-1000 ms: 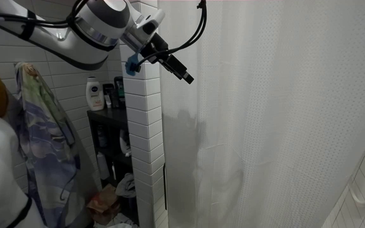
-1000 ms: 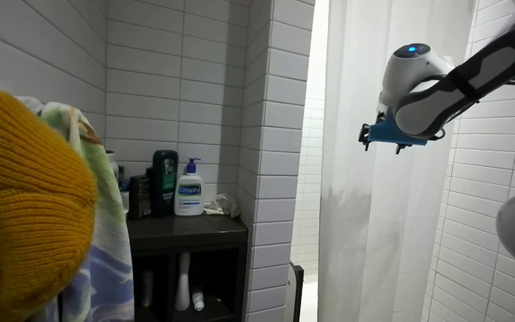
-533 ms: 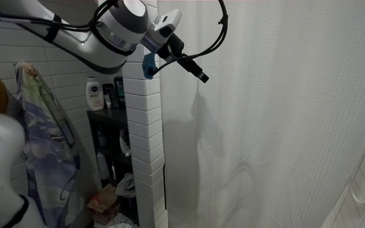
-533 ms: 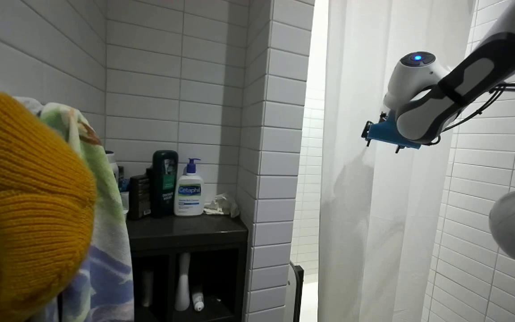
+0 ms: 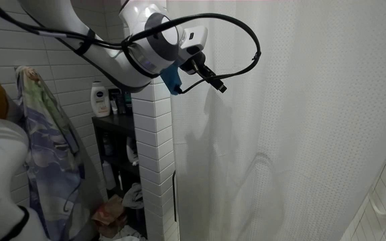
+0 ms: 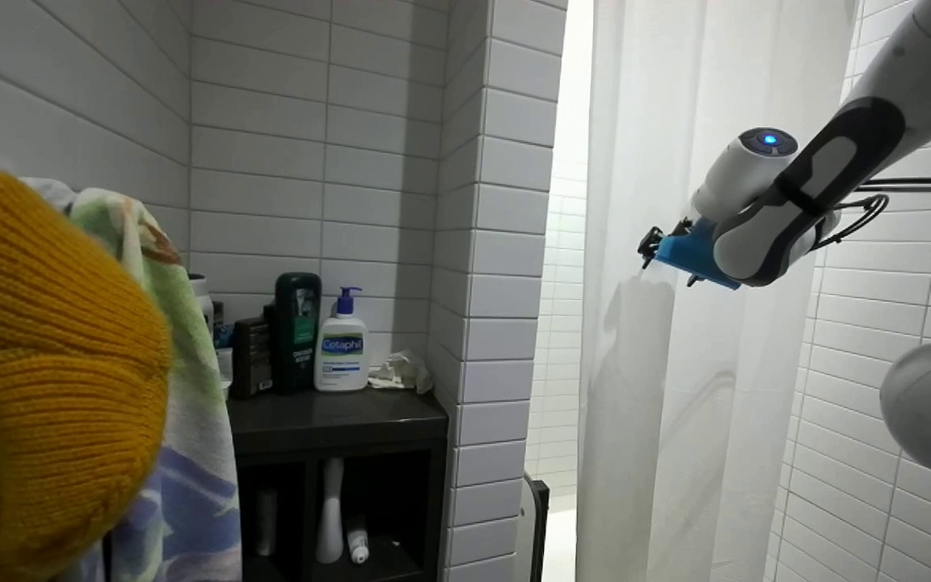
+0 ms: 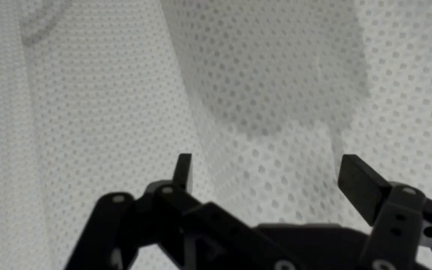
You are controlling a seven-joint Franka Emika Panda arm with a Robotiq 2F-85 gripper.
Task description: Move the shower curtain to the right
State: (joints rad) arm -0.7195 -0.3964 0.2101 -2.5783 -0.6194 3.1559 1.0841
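In an exterior view, left to right: patterned cloth hanging well left of the gripper, dark shelf nearer and lower, tiled pillar nearer still. Gripper tilted downward; wrist view shows its fingers spread wide apart. Shower curtain hangs beyond the fingers, reaching from left of the gripper to well right of it; whether the fingertips touch the curtain cannot be told.

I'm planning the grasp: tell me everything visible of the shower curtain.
The shower curtain is a tall white sheet, apparently thin fabric or plastic, with a dotted texture and soft vertical folds. It hangs beside but apart from the tiled pillar, its top out of frame. The open gripper is in front; whether they touch is unclear.
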